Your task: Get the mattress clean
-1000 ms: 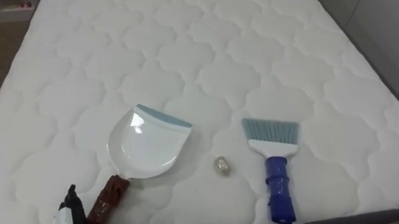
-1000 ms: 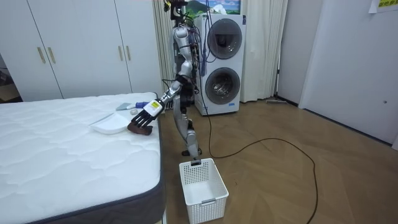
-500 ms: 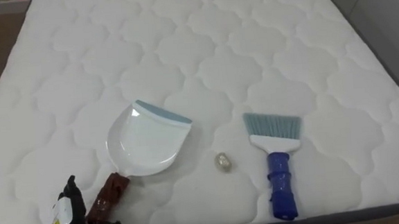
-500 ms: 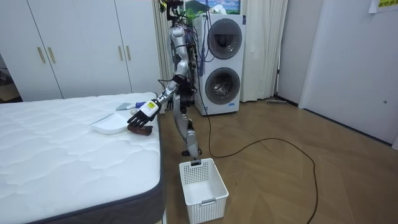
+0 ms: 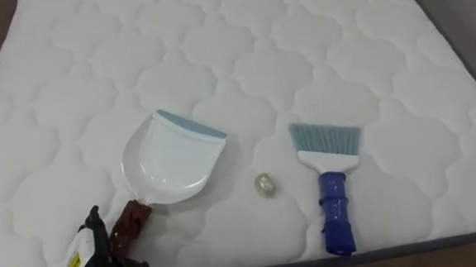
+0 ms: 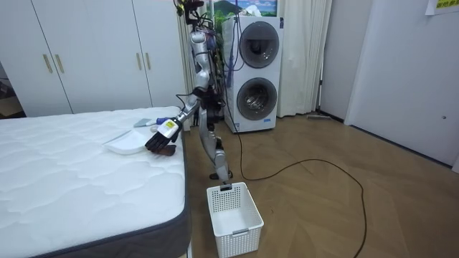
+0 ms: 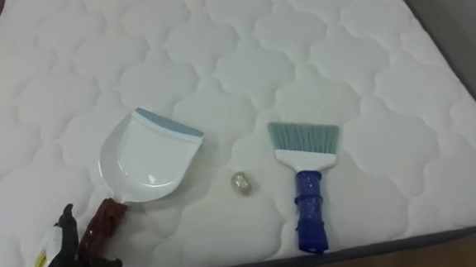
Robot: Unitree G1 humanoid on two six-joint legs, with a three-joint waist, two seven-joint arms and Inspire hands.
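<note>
Advancing since the earlier frame, the left hand (image 5: pixel 92 257) is closing in on the handle (image 5: pixel 130 225) of the dustpan (image 5: pixel 172 160) (grip cannot be told), because the crumb (image 5: pixel 264 183) is lying on the bed (image 5: pixel 299 47) just right of the dustpan, with the brush (image 5: pixel 331 186) beyond, awaiting sweeping.

Quilted cloth mattress (image 5: pixel 299 47); glossy plastic dustpan (image 5: pixel 169 162), seemingly wooden handle (image 5: pixel 130 223).

The bed (image 5: pixel 299 55) presents a white quilted mattress with a dark edge along its near and right sides. Three items lie directly on it, all close to the near edge.

1. White dustpan (image 5: pixel 172 161): pale blue lip facing away, brown handle pointing to the near left.
2. Small pale crumpled scrap (image 5: pixel 264 183): between dustpan and brush, touching neither.
3. Brush (image 5: pixel 330 186): pale blue bristles facing away, blue handle reaching the near edge.
</note>
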